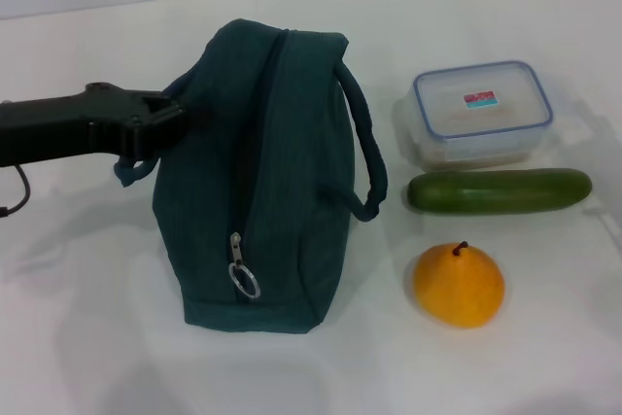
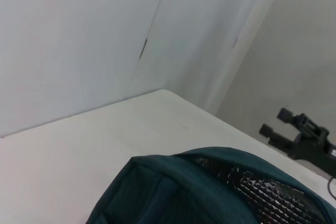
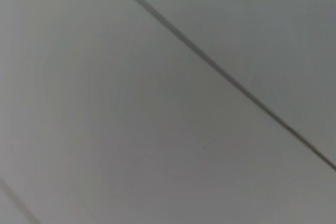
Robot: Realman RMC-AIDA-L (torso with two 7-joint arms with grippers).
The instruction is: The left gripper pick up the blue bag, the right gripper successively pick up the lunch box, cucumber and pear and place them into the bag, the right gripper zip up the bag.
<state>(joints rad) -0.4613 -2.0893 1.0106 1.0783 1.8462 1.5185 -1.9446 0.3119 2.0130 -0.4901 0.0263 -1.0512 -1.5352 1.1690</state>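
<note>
Reaching in from the robot's left, the left gripper (image 1: pixel 165 128) meets the upper left side of the blue bag (image 1: pixel 262 182), its black tip touching the fabric beside the near carry handle; whether its jaws are spread or closed on the cloth cannot be told, since the tip merges with the dark bag. The bag, a soft teal-blue fabric tote with rounded corners, stands on the white table (image 1: pixel 87 337), a zipper track running down its middle to a metal slider with a round pull ring (image 1: pixel 244 281) near the front edge. A padded loop handle (image 1: pixel 367 157) droops from the bag's right side.

Right of the bag, well apart from the gripper, lie three items in a column. Farthest back is the lunch box (image 1: pixel 481 114), a clear rectangular plastic container with a blue-rimmed lid and a small label. Just in front of it lies the cucumber (image 1: pixel 499 190), long, smooth and dark green, set crosswise. Nearest the front sits the pear (image 1: pixel 459 285), rounded, orange-yellow, with a short dark stem.

The left wrist view shows the bag's open mouth and its quilted silver lining (image 2: pixel 262 195). The right gripper is in sight at the right edge of that view; its wrist view shows only a plain grey surface.
</note>
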